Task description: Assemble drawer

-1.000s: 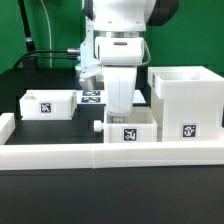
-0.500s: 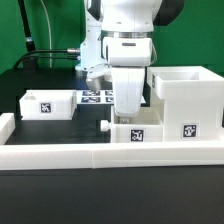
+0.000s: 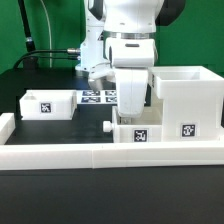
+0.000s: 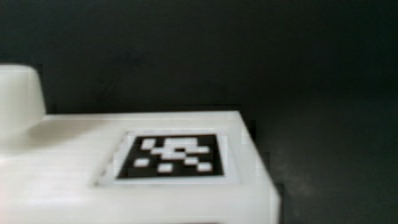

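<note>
My gripper [image 3: 131, 112] reaches down into a shallow white drawer tray [image 3: 140, 135] in the middle and is shut on its wall; the fingertips are hidden behind the tray's front. The tray's round knob [image 3: 106, 127] points to the exterior view's left, and its right end touches the cube-like white housing [image 3: 186, 100]. A second tray [image 3: 48, 103] lies apart at the left. The wrist view shows only a close white tagged surface [image 4: 175, 158] of the held tray, with no fingers in sight.
The long low white border wall [image 3: 100, 156] runs along the front, just before the tray and the housing. The marker board [image 3: 97, 96] lies behind the gripper. Cables and a green backdrop stand at the back left.
My gripper and the middle tray have moved together to the exterior view's right, up against the housing. The left tray and the housing have not moved.
</note>
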{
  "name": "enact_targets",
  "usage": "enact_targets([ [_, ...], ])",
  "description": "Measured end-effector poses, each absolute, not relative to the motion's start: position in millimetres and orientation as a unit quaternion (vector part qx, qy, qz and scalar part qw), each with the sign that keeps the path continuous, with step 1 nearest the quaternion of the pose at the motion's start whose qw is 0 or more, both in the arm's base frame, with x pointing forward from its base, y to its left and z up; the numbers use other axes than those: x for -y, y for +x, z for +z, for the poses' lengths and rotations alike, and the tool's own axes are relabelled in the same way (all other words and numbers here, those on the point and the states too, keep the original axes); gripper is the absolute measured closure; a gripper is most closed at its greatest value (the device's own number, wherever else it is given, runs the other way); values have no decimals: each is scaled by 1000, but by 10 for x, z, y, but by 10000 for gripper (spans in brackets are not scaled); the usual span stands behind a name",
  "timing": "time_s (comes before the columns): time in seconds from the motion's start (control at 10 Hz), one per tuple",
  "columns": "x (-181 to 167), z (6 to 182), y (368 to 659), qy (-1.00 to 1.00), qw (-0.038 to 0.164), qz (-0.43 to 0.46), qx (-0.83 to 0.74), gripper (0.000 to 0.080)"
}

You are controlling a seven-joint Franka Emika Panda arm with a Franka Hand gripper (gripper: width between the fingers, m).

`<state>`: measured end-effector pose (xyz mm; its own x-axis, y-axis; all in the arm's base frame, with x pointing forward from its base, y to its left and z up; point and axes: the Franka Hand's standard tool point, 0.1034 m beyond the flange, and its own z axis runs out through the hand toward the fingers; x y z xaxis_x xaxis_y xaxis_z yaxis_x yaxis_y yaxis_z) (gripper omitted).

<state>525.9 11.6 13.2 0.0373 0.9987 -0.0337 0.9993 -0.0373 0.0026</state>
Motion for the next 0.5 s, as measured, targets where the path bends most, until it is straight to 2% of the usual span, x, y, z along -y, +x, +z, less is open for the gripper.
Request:
enact_targets([
  [0.3, -154, 138, 5287, 720, 9, -17, -694, 755],
  [0.4, -147, 137, 5286, 720, 9, -18, -694, 665],
  [0.5, -138, 145, 5288, 721, 9, -17, -693, 665],
])
